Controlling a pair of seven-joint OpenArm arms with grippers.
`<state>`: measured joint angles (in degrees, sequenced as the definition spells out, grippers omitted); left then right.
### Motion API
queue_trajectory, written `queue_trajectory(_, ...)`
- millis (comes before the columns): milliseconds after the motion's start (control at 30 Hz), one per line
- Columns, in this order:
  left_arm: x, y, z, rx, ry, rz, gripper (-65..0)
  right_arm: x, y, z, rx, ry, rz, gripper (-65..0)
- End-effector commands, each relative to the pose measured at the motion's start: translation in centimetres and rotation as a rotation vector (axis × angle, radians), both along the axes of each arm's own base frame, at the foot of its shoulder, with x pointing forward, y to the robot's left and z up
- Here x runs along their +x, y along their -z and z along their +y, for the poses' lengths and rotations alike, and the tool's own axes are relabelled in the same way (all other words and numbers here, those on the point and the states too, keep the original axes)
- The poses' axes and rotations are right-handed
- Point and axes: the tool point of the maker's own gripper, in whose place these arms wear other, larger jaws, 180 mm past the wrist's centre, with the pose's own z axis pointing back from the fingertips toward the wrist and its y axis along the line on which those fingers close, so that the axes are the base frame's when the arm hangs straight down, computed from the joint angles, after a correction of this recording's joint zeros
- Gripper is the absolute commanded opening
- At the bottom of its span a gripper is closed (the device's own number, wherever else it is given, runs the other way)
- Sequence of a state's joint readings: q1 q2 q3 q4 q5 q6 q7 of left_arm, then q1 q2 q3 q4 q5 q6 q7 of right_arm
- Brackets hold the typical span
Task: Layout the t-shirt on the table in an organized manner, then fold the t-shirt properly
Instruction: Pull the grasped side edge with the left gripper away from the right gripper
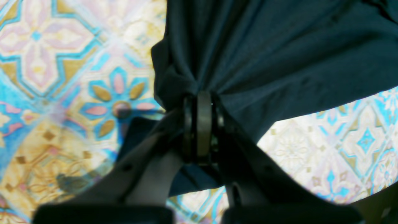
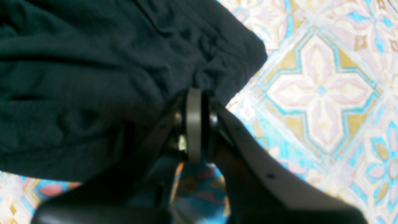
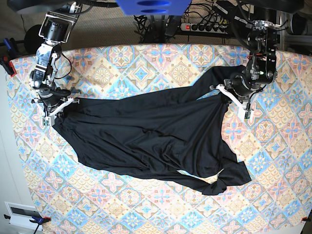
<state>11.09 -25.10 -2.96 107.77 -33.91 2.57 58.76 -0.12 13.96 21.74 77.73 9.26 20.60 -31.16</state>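
**Both arms pinching the shirt, spread only half done**

Closest to each wrist lens are pinched jaws with black cloth gathered between them. Beneath everything lies the table (image 3: 161,58), its pastel tile cloth showing all round. Across its middle sprawls the t-shirt (image 3: 146,141), stretched between the arms but wrinkled, with one end trailing in a loose bunch toward the near edge. At the base view's right, the left gripper (image 1: 202,102) is clamped tight on a bunched edge; at its left, the right gripper (image 2: 194,96) is likewise closed on the fabric's edge. Judging by the thin, slippery cloth, a hard pull could slide it out of either pinch, and uneven tension would likely leave the trailing end twisted.
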Motion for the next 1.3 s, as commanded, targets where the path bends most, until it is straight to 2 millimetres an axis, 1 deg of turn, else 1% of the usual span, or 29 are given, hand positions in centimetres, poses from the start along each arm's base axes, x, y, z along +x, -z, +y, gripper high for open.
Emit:
queue_trajectory(0,0.3,-0.8,-0.2,-0.006,0.03,-0.003,-62.6,1.2,-1.8,-0.6,-0.016,-0.003,-0.06,-65.0)
queue_trajectory(100,-1.0,-0.7,-0.6,-0.035,0.086,0.076,-57.8,1.2,-1.8,-0.5,-0.018,-0.005,-0.059,-65.0)
queue_trajectory(233,-1.2,-1.6,-0.3,-0.06,0.114,0.083,-52.3,1.2,-1.8,-0.5,-0.018,-0.005,-0.059,-65.0)
queue_trajectory(367,-0.9,-2.2,0.5,-0.071,0.114,0.082,-44.4,1.2,-1.8,-0.5,-0.018,-0.005,-0.061,-65.0)
queue_trajectory(400,-0.3,-2.5,0.6,-0.068,0.111,0.067,-42.9,1.2,-1.8,-0.5,-0.018,-0.005,-0.061,-65.0)
queue_trajectory(433,0.1,-2.5,1.1,-0.068,0.091,0.064,-41.5,1.2,-1.8,-0.5,-0.018,-0.005,-0.059,-65.0)
queue_trajectory(500,0.7,-1.9,3.6,-0.072,0.008,0.08,-39.4,1.3,-2.0,-0.5,-0.02,-0.006,-0.065,-65.0)
queue_trajectory(533,0.7,-1.1,4.7,-0.083,-0.039,0.1,-38.8,1.3,-2.0,-0.5,-0.019,-0.006,-0.065,-65.0)
queue_trajectory(567,0.8,-0.5,5.4,-0.099,-0.082,0.113,-38.3,1.3,-2.0,-0.5,-0.019,-0.006,-0.065,-65.0)
queue_trajectory(600,1.4,-0.2,6.1,-0.113,-0.121,0.114,-38.0,1.3,-2.1,-0.5,-0.019,-0.006,-0.067,-65.0)
queue_trajectory(667,2.0,0.9,6.9,-0.145,-0.178,0.138,-37.8,1.3,-2.0,-0.5,-0.019,-0.006,-0.065,-65.0)
queue_trajectory(733,2.2,2.0,7.2,-0.17,-0.212,0.168,-37.9,1.2,-2.0,-0.5,-0.019,-0.006,-0.064,-65.0)
queue_trajectory(767,2.4,2.3,7.2,-0.179,-0.221,0.172,-37.9,1.2,-2.0,-0.5,-0.019,-0.006,-0.064,-65.0)
queue_trajectory(933,3.3,2.9,4.7,-0.251,-0.224,0.174,-37.9,1.3,-2.0,-0.5,-0.019,-0.006,-0.065,-65.0)
queue_trajectory(1033,2.8,3.7,2.6,-0.255,-0.172,0.209,-38.2,1.2,-2.0,-0.5,-0.019,-0.006,-0.064,-65.0)
queue_trajectory(1133,1.9,4.8,0.7,-0.241,-0.108,0.254,-38.7,1.3,-2.1,-0.5,-0.019,-0.006,-0.067,-65.0)
queue_trajectory(1167,1.5,5.2,0.2,-0.236,-0.089,0.27,-40.6,1.3,-2.0,-0.5,-0.018,-0.006,-0.065,-65.0)
queue_trajectory(1200,1.4,5.3,0.3,-0.225,-0.081,0.276,-44.2,1.3,-2.0,-0.5,-0.018,-0.006,-0.065,-65.0)
queue_trajectory(1267,1.8,4.9,0.5,-0.222,-0.063,0.248,-53.6,1.3,-2.0,-0.5,-0.018,-0.006,-0.065,-65.0)
